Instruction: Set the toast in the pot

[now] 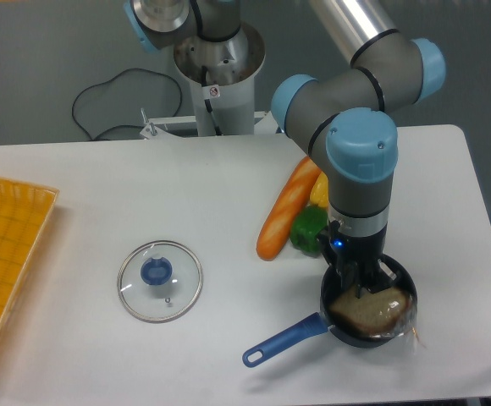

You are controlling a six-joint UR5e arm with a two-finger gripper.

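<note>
As the toast (368,309) lies inside the pot (402,279), placing looks all but done | pincer (362,283) well above the slice, spread or pressed together: cannot tell | next: lift clear | count: one toast, one pot, one glass lid (159,281), one orange loaf (286,210)

Open tabletop (186,194) left of the pot (404,320) (loaf (286,208) and green pepper (310,228) crowding its rear-left).
</note>
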